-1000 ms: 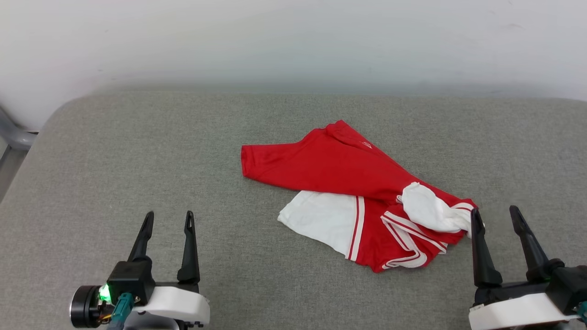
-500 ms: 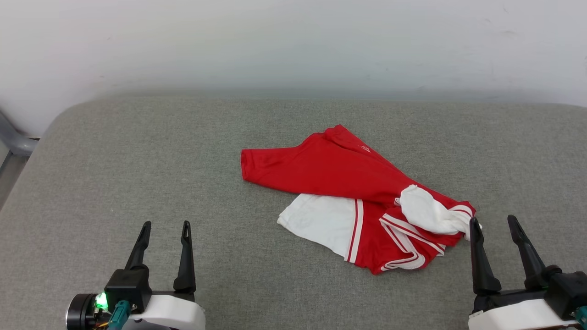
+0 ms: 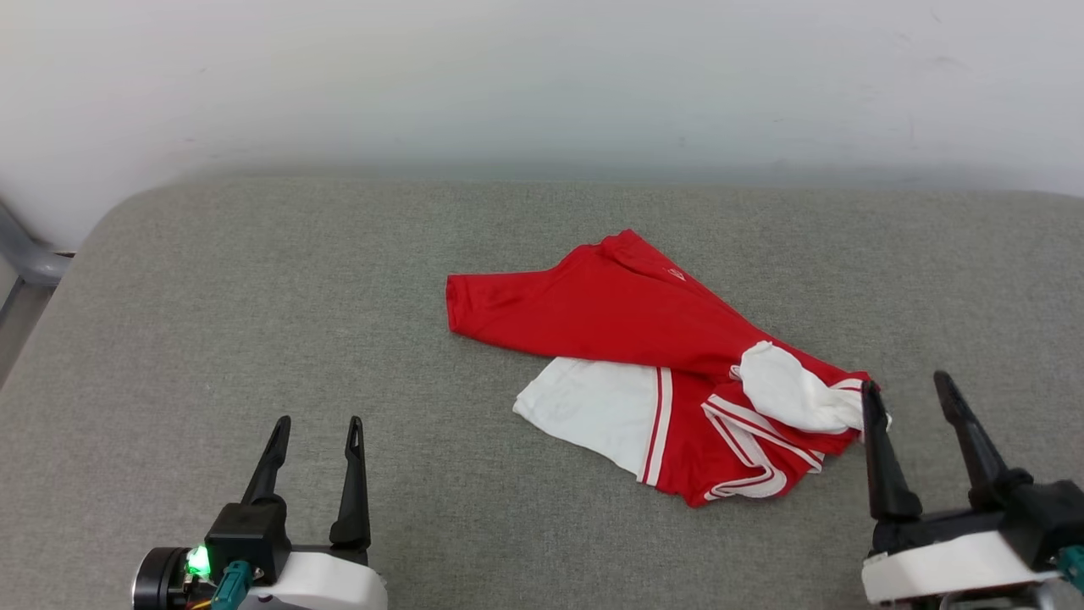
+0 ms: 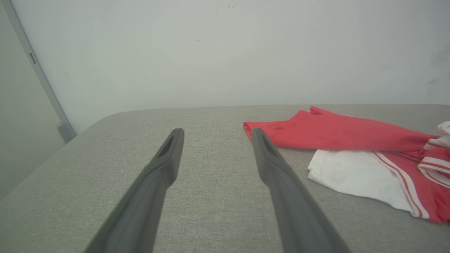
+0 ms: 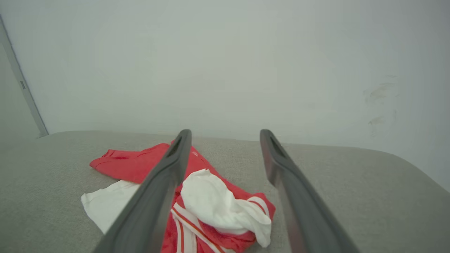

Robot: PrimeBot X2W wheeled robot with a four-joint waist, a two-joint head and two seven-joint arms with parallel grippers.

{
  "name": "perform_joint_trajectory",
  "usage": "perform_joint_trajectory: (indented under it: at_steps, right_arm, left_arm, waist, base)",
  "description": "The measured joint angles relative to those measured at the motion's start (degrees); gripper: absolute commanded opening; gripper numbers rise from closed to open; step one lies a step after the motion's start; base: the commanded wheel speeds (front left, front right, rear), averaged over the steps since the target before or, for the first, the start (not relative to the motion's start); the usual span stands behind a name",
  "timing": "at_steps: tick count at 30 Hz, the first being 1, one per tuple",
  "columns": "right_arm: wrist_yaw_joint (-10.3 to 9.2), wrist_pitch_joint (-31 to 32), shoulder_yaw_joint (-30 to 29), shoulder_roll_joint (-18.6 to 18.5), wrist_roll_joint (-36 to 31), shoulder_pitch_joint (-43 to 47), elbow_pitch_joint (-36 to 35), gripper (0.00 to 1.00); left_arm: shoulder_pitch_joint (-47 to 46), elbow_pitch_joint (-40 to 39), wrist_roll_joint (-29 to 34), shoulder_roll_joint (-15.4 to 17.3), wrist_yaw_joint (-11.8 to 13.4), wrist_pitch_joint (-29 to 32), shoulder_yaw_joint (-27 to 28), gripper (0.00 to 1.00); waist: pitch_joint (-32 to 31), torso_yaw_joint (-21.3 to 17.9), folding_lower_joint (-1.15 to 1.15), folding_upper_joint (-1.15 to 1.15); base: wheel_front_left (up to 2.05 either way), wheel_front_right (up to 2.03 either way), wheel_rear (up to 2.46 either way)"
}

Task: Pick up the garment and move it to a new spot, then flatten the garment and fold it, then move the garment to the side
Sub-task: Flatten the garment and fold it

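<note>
The garment (image 3: pixel 627 326) lies crumpled on the grey padded surface, red body on top, one white sleeve spread at its near side and another bunched at its right end. It also shows in the left wrist view (image 4: pixel 337 135) and the right wrist view (image 5: pixel 214 198). My left gripper (image 3: pixel 318 424) stands open at the lower left, well apart from the cloth. My right gripper (image 3: pixel 904 383) is open at the lower right, its left fingertip just by the bunched white sleeve. Nothing sits between either pair of fingers.
The grey padded surface (image 3: pixel 254 296) runs back to a pale wall (image 3: pixel 542 85). Its rounded far left corner drops off beside a grey metal bar (image 3: pixel 25 254). Bare fabric spreads all around the garment.
My right gripper has risen a little in the head view since half a second ago. The garment lies as before.
</note>
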Motion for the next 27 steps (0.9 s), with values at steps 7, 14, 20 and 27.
perform_joint_trajectory:
  at_steps: [7,14,20,27]
  right_arm:
    - [0.0,0.0,-0.53,-4.58,-1.98,-9.85,-3.83,1.0]
    - [0.0,0.0,6.11,-15.49,4.28,-20.5,-1.02,1.0]
    - [0.01,10.55,19.15,-27.13,13.9,-26.95,2.31,1.0]
    - [0.01,30.08,34.07,-38.17,26.33,-31.64,-0.69,1.0]
  left_arm:
    - [-0.13,-0.14,0.32,-0.41,-0.25,0.0,-0.01,1.0]
    - [-1.32,-0.08,0.34,-0.66,-0.67,0.0,-0.18,1.0]
    - [-1.87,-0.23,0.24,-0.81,-0.62,0.0,-0.29,1.0]
    - [-2.76,-0.48,-0.03,-0.93,-0.36,0.0,-0.57,1.0]
  waist:
    - [0.96,-0.27,0.0,0.0]
    - [2.74,-0.45,0.0,0.0]
    - [3.73,-0.05,0.0,0.0]
    - [5.56,0.47,0.0,0.0]
  base:
    - [0.0,0.0,0.0]
    - [0.0,0.0,0.0]
    - [0.0,0.0,0.0]
    - [0.0,0.0,0.0]
